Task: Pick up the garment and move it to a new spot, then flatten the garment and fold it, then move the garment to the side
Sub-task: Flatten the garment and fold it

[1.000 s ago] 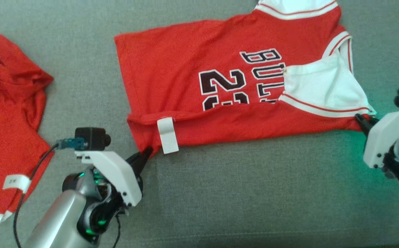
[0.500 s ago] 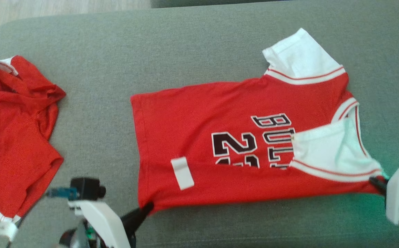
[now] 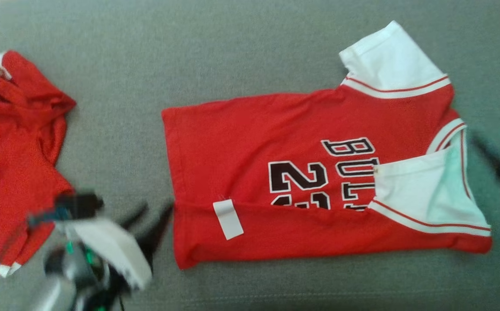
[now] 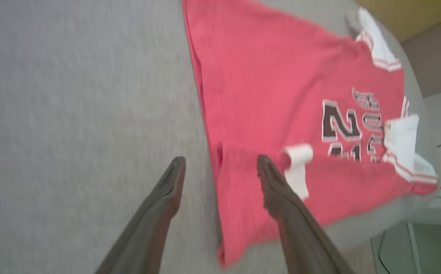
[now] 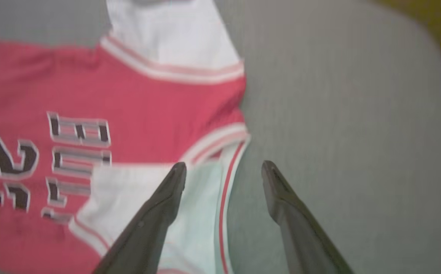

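Lying flat across the centre and right of the head view, the red jersey (image 3: 276,142) rests on the grey cushion (image 3: 189,52), hem toward frame centre, collar end toward the right edge. Its lower long side is folded up over the front & covers the bottom of the black lettering (image 3: 349,166). The upper sleeve (image 3: 388,60), white, sticks out at upper right. The folded sleeve (image 3: 422,190), also white, lies turned in over the chest at mid right. A white tag (image 3: 228,219) sits on the folded strip, lower centre.

Left wrist view: left gripper (image 4: 220,163) has its fingers spread wide w/ nothing pinched, one finger over bare cushion, the other over red cloth next to the tag. In the head view it is a blur at lower left, just beside the jersey's hem corner.

Right wrist view: right gripper (image 5: 223,168) is likewise spread & empty, one finger over the folded sleeve, the other over bare cushion. In the head view it smears along the right edge, probably just clear of the cloth.

A second red garment (image 3: 12,151) lies crumpled at far left, well apart from the jersey.
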### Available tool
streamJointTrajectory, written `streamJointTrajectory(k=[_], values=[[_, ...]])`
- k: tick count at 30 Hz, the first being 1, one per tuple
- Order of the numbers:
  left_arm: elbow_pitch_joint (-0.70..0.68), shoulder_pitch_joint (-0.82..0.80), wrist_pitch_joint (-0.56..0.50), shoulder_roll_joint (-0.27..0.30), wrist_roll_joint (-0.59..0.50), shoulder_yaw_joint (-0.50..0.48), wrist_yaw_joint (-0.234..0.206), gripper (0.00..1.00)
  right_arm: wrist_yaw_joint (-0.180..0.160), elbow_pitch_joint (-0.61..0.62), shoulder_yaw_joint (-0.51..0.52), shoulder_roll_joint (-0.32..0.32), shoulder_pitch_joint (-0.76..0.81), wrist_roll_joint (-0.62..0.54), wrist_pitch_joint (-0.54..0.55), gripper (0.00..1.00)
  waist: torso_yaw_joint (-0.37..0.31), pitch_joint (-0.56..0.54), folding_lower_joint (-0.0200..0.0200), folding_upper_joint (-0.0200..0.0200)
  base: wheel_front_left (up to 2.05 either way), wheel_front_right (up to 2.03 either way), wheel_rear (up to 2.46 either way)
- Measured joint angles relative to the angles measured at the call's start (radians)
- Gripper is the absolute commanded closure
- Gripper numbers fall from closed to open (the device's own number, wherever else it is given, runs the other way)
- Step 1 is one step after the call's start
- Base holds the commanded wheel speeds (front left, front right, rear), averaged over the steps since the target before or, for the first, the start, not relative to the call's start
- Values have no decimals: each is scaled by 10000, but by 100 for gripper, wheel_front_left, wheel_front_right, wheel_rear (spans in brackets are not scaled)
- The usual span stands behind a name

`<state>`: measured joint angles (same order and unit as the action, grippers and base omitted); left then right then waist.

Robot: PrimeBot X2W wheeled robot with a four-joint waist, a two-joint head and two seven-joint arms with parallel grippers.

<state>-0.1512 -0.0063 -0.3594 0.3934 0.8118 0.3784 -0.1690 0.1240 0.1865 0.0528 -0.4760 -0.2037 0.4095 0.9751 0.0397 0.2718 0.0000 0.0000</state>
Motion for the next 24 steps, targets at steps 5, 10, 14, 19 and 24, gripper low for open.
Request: streamJointTrajectory(k=[5, 10, 14, 19, 24], values=[[721, -2595, -13, -119, -828, 115, -123, 0, 0, -598, -314, -27, -2768, -729, -102, 0, 229, 734, 0, 0, 0, 0, 0], [2349, -5392, -224, -1106, -1333, 851, 171, 0, 0, -2462, -932, -50, -4763, -1407, -255, 0, 719, 1827, 3, -1, 0, 0, 0], [3505, -6201, -263, -1580, -1522, 1348, 558, 0, 0, -3969, -982, 105, -5835, -1875, -940, 0, 1216, 2493, 4, -1, 0, 0, 0], [4010, -6754, -213, -1887, -1597, 1634, 965, 0, 0, -5325, -1164, 209, -6350, -2019, -1599, 0, 1817, 2909, 3, -1, 0, 0, 0], [4148, -6878, -215, -1929, -1590, 1659, 1122, 0, 0, -5977, -1298, 205, -6880, -2013, -2027, 0, 1883, 3027, 1, 0, 0, 0, 0]])
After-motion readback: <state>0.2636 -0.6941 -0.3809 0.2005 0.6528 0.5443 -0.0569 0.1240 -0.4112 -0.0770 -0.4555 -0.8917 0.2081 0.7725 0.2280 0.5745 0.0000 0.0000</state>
